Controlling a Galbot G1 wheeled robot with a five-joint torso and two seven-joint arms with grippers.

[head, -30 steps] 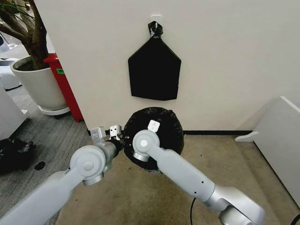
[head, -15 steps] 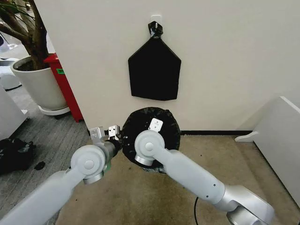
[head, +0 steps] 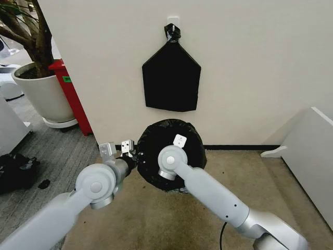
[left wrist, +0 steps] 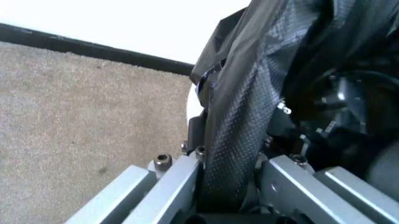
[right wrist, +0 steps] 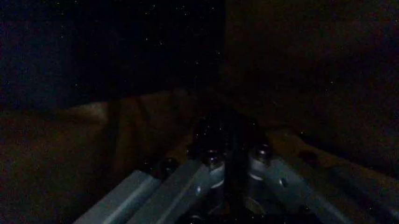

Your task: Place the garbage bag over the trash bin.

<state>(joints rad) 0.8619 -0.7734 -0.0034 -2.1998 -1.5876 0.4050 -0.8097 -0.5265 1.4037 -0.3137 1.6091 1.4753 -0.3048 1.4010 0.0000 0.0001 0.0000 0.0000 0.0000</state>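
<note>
One garbage bag [head: 171, 151], thin, glossy and crinkled black film, is stretched into a round, open dark mouth on the tan carpet [head: 156, 219] at the foot of the cream wall [head: 250, 67], just under a flat, smooth, house-shaped black bundle [head: 171, 78] that hangs from a wall hook by its knotted top. In the left wrist view the film shows a fine embossed grain, and a sliver of the trash bin [left wrist: 191, 100], smooth white plastic, peeks out beside its folded edge; the bag covers the bin.

Two grey arms reach in. The left gripper [left wrist: 227, 186] sits at the bag's left edge, its metal fingers [left wrist: 168, 179] closed on a folded band of the film. The right gripper [right wrist: 227, 154] is down inside the bag's dark hollow, its two fingers drawn together on a dark pleat of film.

Off to the left stand one large white plant pot [head: 44, 94] with a tree trunk, one red box [head: 73, 94] against the wall corner, and a crumpled black heap [head: 18, 169] on the grey floor. A white panel [head: 312, 151] leans at the right edge.

Compared with a second ago, the right arm's round elbow joint has moved rightward and slightly back toward the wall, and the bag's outline has spread wider and rounder. The left arm has barely shifted, holding the same edge.
</note>
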